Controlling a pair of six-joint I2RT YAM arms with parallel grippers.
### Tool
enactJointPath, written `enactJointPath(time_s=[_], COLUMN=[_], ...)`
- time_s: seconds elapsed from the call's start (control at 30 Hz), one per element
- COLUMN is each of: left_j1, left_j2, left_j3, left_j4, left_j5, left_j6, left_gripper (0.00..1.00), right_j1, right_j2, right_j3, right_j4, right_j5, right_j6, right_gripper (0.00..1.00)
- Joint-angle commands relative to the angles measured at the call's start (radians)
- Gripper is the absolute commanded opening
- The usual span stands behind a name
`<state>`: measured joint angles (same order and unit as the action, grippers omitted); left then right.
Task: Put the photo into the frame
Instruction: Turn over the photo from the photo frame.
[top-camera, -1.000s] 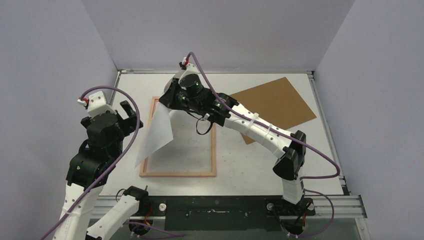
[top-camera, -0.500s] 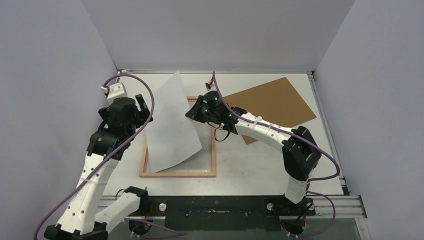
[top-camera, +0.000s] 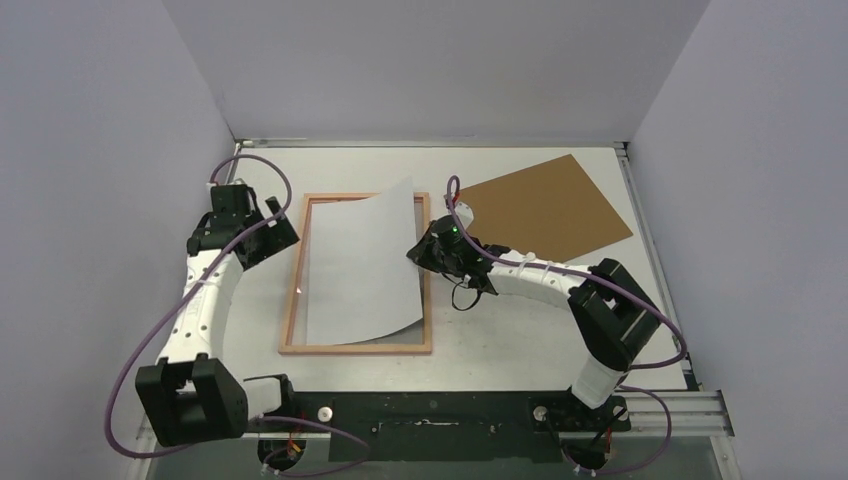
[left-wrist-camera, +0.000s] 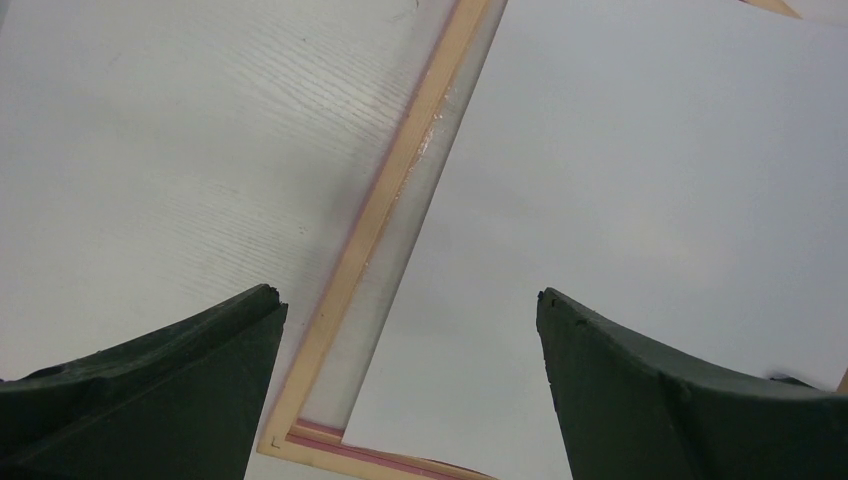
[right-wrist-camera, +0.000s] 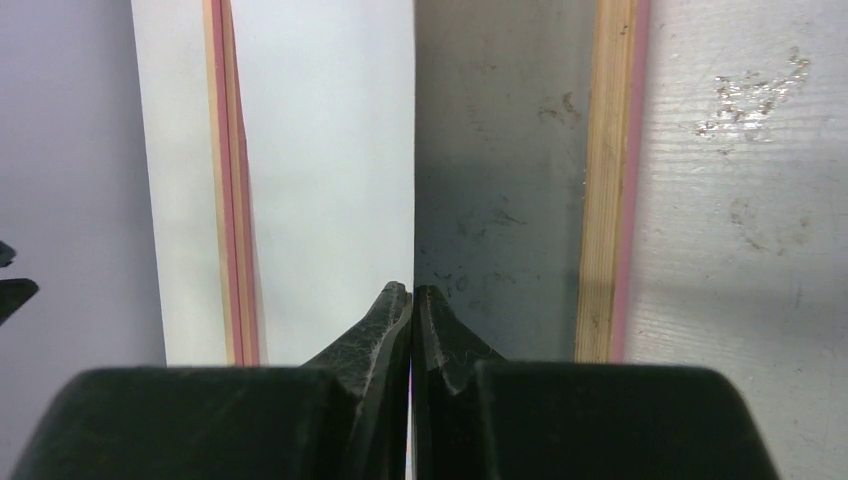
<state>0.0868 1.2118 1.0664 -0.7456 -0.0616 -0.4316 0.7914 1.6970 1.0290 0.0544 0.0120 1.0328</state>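
**Over the frame: photo pinched at one edge by the right gripper**

In the lower middle of the overhead view the frame (top-camera: 355, 349) lies flat on the table (top-camera: 500, 340), tan wood side up. The photo (top-camera: 360, 265) covers most of its opening, white back up. Its near left corner sits inside the near rail, its right edge is lifted, and its far right corner shows past the far rail. Right of centre, the right gripper (top-camera: 418, 251) has its jaws closed tight on that lifted edge, above the frame's right rail. At left centre, the left gripper (top-camera: 272, 232) hovers just beside the frame's left rail, jaws spread wide and holding nothing. In the upper right, a brown cardboard sheet (top-camera: 545, 205) lies flat, apart from the frame.
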Motion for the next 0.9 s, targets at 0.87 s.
enactJointPath(time_s=[0.87], left_j1=[0.149], left_j2=[0.279], left_j3=[-0.094], left_j4=[0.168], left_j5=[0.155], left_j6=[0.016], left_gripper=[0.96], right_j1=[0.044], right_j2=[0.086], right_j3=[0.022], right_j4=[0.117], right_j5=[0.032], right_j6=[0.192], right_gripper=[0.18])
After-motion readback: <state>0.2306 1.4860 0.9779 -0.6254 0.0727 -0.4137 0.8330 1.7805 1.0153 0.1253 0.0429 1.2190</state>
